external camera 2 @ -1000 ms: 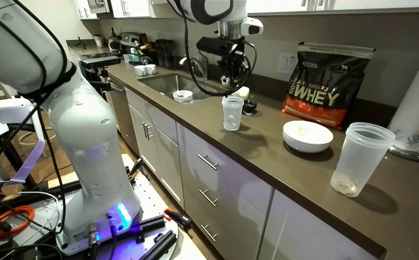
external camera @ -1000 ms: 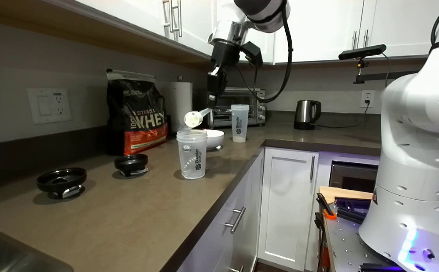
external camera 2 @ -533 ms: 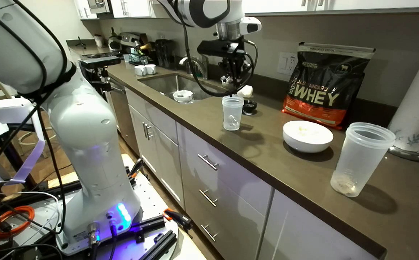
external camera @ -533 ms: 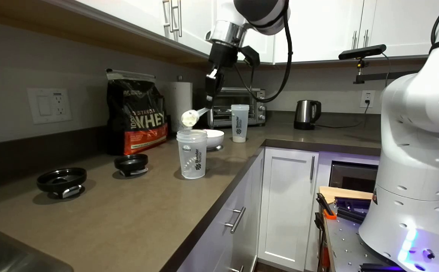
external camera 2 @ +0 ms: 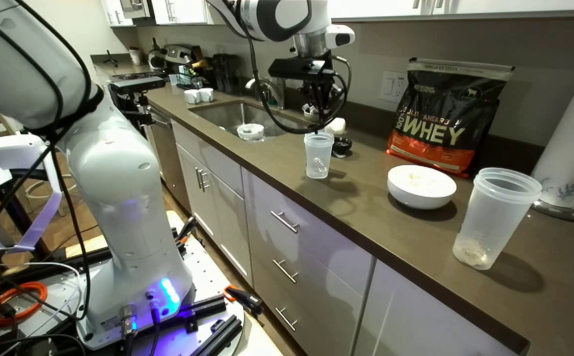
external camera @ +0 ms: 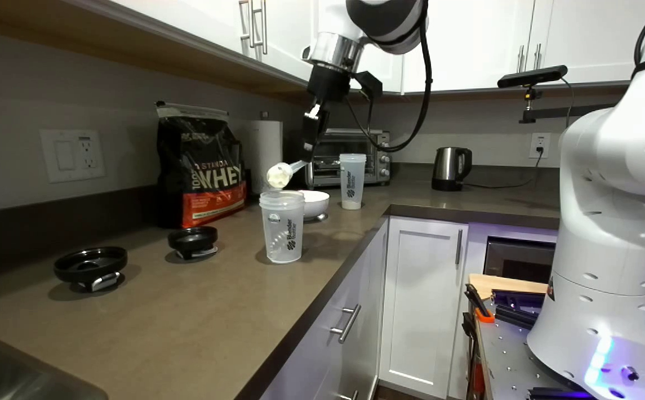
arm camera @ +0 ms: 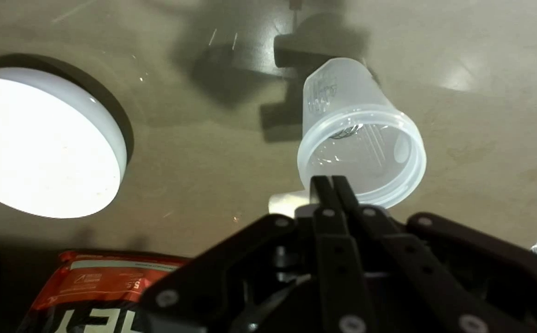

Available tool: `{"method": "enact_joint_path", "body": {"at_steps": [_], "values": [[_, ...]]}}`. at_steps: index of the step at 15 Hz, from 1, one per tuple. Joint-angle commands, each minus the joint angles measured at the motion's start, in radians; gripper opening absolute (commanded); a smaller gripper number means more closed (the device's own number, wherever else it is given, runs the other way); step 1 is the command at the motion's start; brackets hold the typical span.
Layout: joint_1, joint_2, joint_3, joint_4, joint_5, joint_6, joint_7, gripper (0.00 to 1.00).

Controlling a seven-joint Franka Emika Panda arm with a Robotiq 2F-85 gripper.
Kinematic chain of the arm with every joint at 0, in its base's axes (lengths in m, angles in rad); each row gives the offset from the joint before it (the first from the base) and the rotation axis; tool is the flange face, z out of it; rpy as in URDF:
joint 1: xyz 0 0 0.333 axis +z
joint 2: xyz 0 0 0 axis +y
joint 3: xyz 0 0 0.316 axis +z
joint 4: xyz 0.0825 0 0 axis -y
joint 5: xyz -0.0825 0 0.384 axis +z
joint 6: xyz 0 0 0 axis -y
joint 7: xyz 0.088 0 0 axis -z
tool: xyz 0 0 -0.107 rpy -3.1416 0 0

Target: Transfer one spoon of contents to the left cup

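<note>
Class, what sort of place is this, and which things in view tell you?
Almost certainly a kitchen: there is a sink set into the counter, plus a kettle and a toaster oven.

In the wrist view, counter [arm camera: 194, 157] lies open mid-frame between bowl [arm camera: 99, 119] and cup [arm camera: 346, 95]; bag [arm camera: 97, 280] blocks lower left.

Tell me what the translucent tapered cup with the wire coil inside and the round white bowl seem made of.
Translucent tapered cup: likely plastic, frosted; the wire coil shows hazily through its wall. Round white bowl: glossy, ceramic or perhaps plastic; its side catches a small highlight.
</note>
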Motion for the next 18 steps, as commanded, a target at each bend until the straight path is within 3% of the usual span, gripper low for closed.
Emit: {"method": "enact_joint_path", "body": {"at_steps": [1, 18], "values": [[0.007, -0.033, 0.005, -0.036, -0.032, 0.032, 0.014, 0.02], [-0.003, -0.122, 0.063, -0.164, -0.152, 0.162, 0.048, 0.02]]}}
